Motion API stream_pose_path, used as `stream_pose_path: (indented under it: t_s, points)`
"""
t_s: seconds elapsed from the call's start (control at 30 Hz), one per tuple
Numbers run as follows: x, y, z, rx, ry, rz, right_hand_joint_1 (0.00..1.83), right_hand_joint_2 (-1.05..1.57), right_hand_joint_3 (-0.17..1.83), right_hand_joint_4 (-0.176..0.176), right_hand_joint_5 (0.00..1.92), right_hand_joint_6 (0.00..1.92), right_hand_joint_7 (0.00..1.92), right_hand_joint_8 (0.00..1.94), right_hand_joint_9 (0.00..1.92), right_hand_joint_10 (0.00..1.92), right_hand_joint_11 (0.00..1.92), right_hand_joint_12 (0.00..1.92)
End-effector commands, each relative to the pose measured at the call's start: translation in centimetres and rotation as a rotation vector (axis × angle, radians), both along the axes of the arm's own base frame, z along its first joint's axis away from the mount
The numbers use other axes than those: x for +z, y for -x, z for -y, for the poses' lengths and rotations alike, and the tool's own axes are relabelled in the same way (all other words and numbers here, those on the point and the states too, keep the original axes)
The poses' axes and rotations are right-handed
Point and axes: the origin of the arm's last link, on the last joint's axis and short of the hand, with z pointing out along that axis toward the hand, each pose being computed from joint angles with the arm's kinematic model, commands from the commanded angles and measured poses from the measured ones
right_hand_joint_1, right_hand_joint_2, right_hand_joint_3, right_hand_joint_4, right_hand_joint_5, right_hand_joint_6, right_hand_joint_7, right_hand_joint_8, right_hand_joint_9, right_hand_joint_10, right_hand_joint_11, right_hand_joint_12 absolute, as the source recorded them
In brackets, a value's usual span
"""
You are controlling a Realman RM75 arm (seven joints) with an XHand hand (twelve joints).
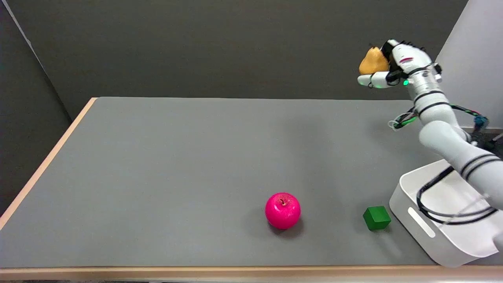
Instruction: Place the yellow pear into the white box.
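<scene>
The yellow pear [372, 61] is up in the air at the far right, well above the table, gripped by my right hand [393, 63]. The fingers wrap its right side and one lies under it. The white box [422, 226] stands at the table's near right corner, partly covered by my right arm, which crosses above it. The pear is far behind and above the box.
A pink apple [282, 210] rests near the front middle of the grey table [177, 165]. A small green cube [376, 217] sits just left of the white box. A light wall panel [475, 59] rises behind the arm at the right.
</scene>
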Motion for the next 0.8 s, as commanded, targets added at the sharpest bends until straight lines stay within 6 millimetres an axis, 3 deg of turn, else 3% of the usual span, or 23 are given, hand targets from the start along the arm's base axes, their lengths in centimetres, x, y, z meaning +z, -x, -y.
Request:
stream_pose_path:
  t_s: [0.03,0.17,0.23,0.37,0.47,0.8]
  points:
    - [-1.7,-8.0,-16.7,0.362,0.009,-0.076,1.18,1.0,0.5,-0.085,0.66,1.45,0.88,1.41,0.86,1.54,0.62,1.92]
    - [-1.7,-5.3,-22.3,0.346,0.118,-0.108,1.19,0.98,0.54,-0.087,0.67,1.46,0.89,1.41,0.86,1.56,0.68,1.92]
    - [-1.9,-4.2,-24.0,0.352,0.134,-0.105,1.2,0.97,0.55,-0.124,0.66,1.45,0.91,1.4,0.85,1.55,0.69,1.92]
    - [-2.5,-2.4,-27.4,0.393,0.149,-0.05,1.21,0.95,0.58,-0.132,0.67,1.44,0.92,1.4,0.85,1.55,0.72,1.92]
    - [-3.2,-1.5,-29.0,0.4,0.168,-0.067,1.21,0.95,0.58,-0.13,0.67,1.44,0.92,1.4,0.85,1.56,0.72,1.92]
    - [-3.4,0.9,-30.9,0.406,0.215,-0.078,1.2,0.94,0.61,-0.115,0.67,1.46,0.92,1.4,0.86,1.55,0.74,1.92]
